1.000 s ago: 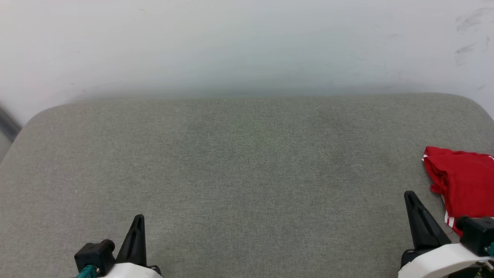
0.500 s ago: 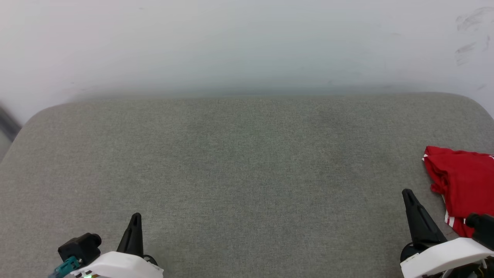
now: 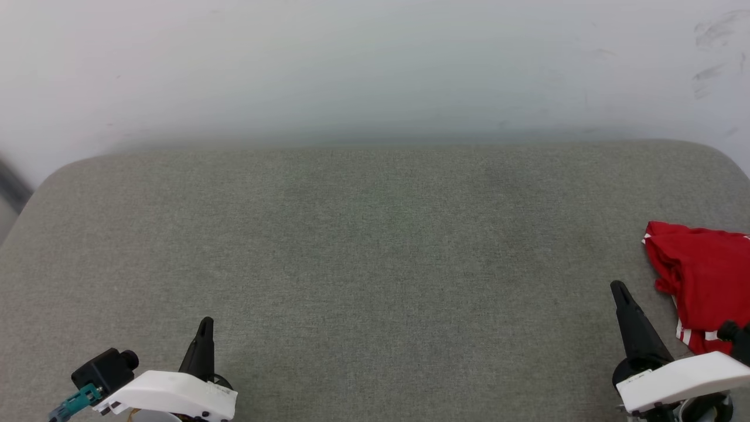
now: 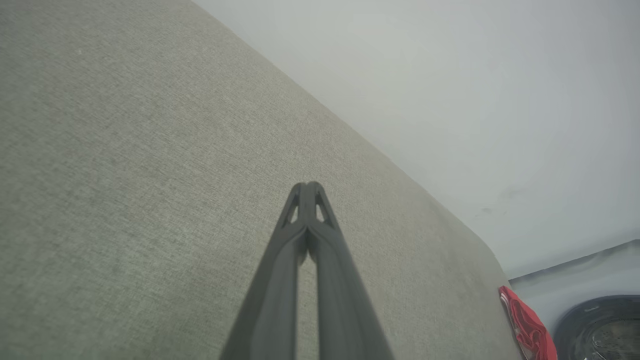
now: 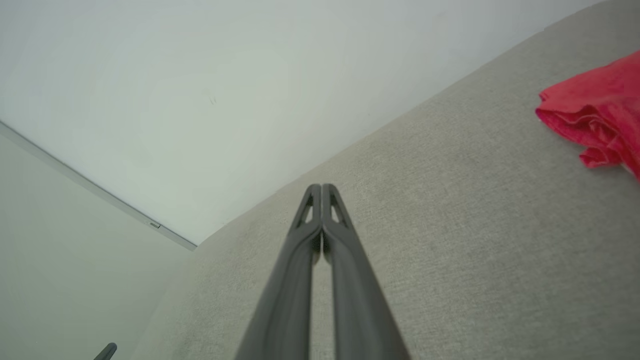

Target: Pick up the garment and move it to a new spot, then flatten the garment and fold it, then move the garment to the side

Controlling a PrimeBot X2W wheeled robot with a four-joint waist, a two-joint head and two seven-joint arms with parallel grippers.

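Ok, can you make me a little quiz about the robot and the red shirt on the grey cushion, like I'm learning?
1. True or false: the left gripper is holding the red shirt.
2. Which gripper is nearer the red shirt? A) left gripper B) right gripper
3. Fill in: both grippers' jaws are ____.

Key: 1 false, it lies untouched on the grey cushion; 2 B; 3 shut.

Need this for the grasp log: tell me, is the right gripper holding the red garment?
No, the right gripper is shut on nothing, and the garment lies folded apart from it on the grey surface.
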